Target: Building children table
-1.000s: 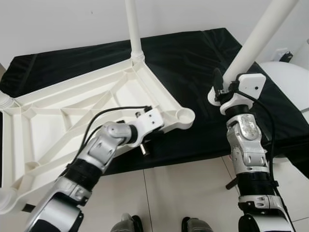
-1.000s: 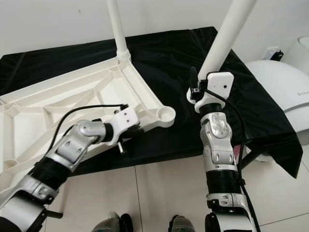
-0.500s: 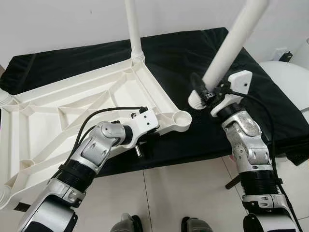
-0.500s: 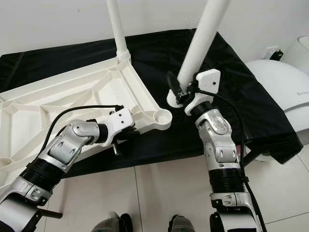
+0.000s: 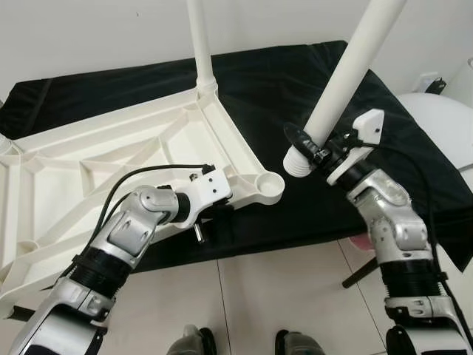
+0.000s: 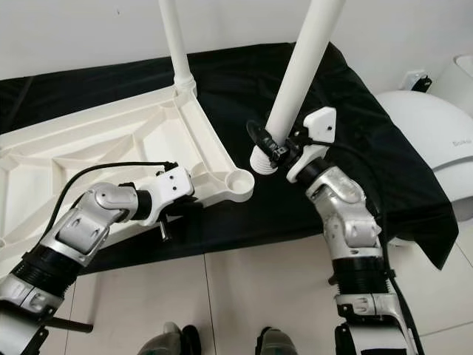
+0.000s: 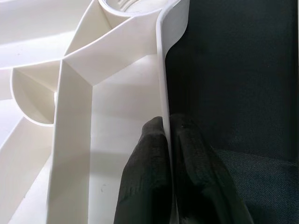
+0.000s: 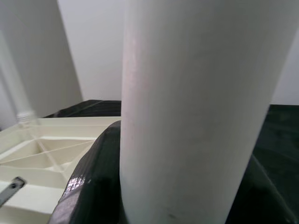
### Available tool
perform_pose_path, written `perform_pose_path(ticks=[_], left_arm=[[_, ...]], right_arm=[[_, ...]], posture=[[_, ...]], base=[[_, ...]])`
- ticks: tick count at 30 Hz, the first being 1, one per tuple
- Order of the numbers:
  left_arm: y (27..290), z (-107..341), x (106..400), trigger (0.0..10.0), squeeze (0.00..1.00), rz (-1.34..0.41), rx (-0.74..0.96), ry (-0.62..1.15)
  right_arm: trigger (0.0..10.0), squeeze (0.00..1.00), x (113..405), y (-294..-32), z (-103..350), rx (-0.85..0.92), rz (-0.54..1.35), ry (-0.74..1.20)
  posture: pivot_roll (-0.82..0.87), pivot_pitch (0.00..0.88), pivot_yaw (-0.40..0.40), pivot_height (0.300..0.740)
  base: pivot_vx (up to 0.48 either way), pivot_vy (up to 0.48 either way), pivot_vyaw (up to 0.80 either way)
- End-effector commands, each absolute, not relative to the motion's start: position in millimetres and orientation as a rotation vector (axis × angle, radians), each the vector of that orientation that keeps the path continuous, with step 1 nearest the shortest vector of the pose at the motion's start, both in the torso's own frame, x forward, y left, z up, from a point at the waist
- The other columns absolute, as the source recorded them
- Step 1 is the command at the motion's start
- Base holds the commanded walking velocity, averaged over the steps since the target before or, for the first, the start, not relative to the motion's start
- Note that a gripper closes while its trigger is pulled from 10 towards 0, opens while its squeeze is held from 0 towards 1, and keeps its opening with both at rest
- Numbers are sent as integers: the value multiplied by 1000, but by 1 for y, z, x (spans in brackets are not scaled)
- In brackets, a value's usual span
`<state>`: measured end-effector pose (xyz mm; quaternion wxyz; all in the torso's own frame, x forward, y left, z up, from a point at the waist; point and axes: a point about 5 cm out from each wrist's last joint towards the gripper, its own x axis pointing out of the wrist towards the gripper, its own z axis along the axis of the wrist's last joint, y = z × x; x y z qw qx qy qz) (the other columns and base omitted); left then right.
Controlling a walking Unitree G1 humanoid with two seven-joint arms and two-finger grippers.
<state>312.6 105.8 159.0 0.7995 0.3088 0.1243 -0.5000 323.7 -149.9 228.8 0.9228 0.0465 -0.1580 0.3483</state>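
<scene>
A white plastic table top [image 5: 111, 159] lies upside down on a black cloth, ribs up. One white leg [image 5: 201, 44] stands screwed into its far corner. The near right corner holds an empty round socket [image 5: 269, 183]. My left gripper [image 5: 222, 209] is shut on the table top's near rim [image 7: 164, 98], one finger on each side of it. My right gripper [image 5: 314, 148] is shut on a second white leg [image 5: 347, 70] near its ribbed lower end [image 5: 297, 162]. That leg is tilted, its end hanging just right of and above the socket.
The black cloth [image 5: 295, 81] covers a low platform against a white wall. A white rounded appliance [image 6: 436, 140] stands at the right. Tiled floor [image 5: 281, 296] runs along the front, and my feet show at the bottom edge.
My right gripper has carried the leg left toward the empty corner socket. The left arm keeps its hold on the rim, and the table top has shifted slightly left.
</scene>
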Motion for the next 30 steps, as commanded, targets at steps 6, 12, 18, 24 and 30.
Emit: perform_pose_path(ticks=[6, 12, 18, 24, 30], left_arm=[[108, 161, 308, 10000, 0, -1057, 686, 274], [105, 164, 304, 10000, 0, -1068, 687, 263], [103, 166, 302, 10000, 0, -1073, 688, 258], [101, 167, 301, 10000, 0, -1073, 689, 246], [99, 171, 300, 10000, 0, -1071, 689, 234]], right_arm=[[10000, 0, 323, -135, 224, 129, 879, -275], [10000, 0, 325, -132, 222, 116, 923, -264], [10000, 0, 329, -131, 217, 112, 944, -249], [10000, 0, 337, -127, 207, 108, 964, -218], [10000, 0, 343, -122, 200, 106, 972, -204]], posture=[[-121, 133, 60, 740], [-114, 136, 57, 740], [-105, 138, 51, 740], [-92, 135, 40, 740], [-87, 128, 35, 740]], base=[[0, 0, 0], [0, 0, 0], [0, 0, 0], [0, 0, 0], [0, 0, 0]])
